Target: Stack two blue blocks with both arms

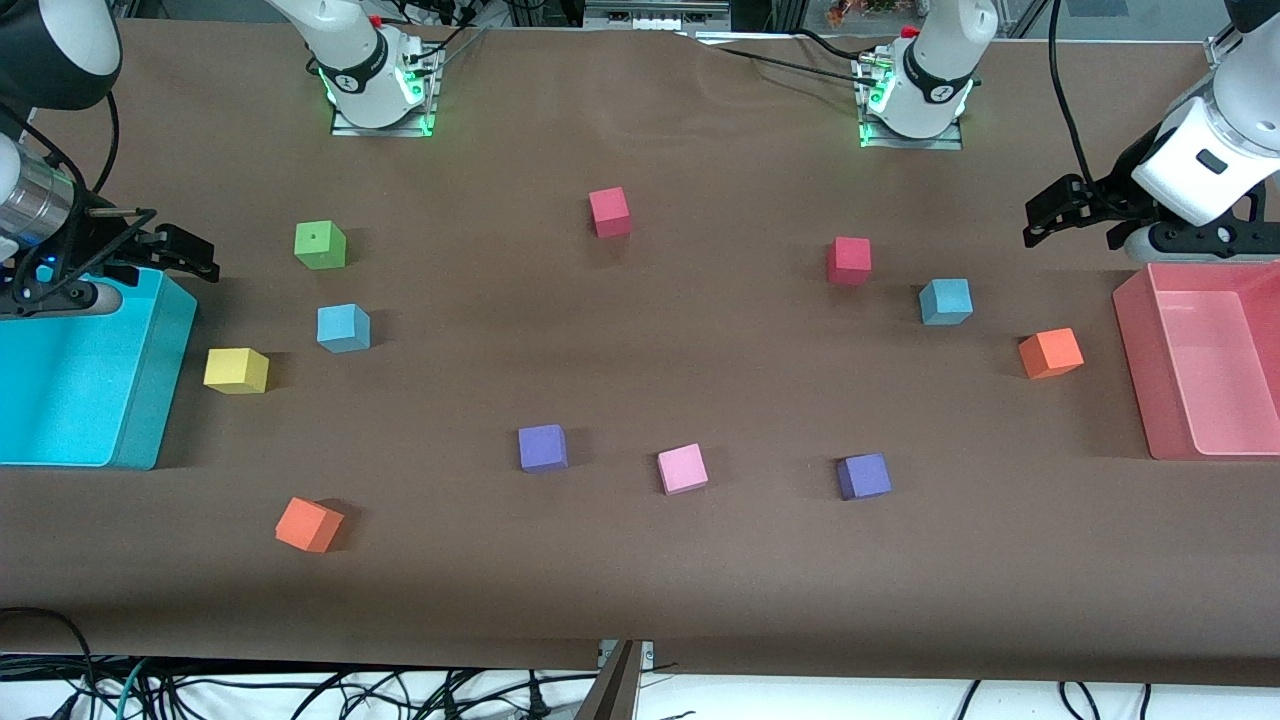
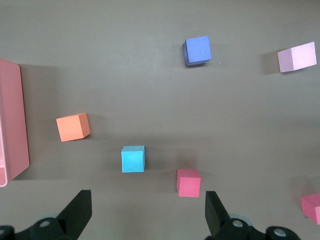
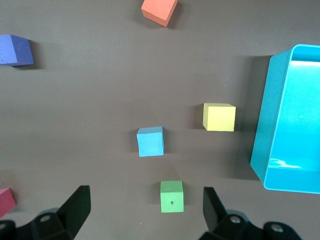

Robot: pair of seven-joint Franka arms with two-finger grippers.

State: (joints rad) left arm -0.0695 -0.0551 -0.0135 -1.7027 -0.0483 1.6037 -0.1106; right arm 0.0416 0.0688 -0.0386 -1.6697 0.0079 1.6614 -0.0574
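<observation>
My left gripper (image 1: 1045,215) hung with its jaws spread wide and empty, up in the air over the tabletop (image 1: 640,580) just beside the pink bin (image 1: 1135,370) at my left arm's end. My right gripper (image 1: 185,255) hung the same way, jaws wide and holding nothing, over the rim of the cyan bin (image 1: 150,400) at my right arm's end.

In my left wrist view, one blue block (image 2: 133,159) lay on the tabletop between the wide-set fingers (image 2: 80,210), with a red block (image 2: 189,182) near it and an orange block (image 2: 73,127) toward the pink bin. In the front view this blue block (image 1: 946,301) sat between that red block (image 1: 849,260) and the orange block (image 1: 1050,353).

In my right wrist view, the other blue block (image 3: 150,141) lay past a green block (image 3: 171,196), with a yellow block (image 3: 219,117) beside it, toward the cyan bin. In the front view this blue block (image 1: 343,328) sat just nearer the camera than the green block (image 1: 320,245). The two blue blocks were well apart, each on the tabletop, not stacked.
</observation>
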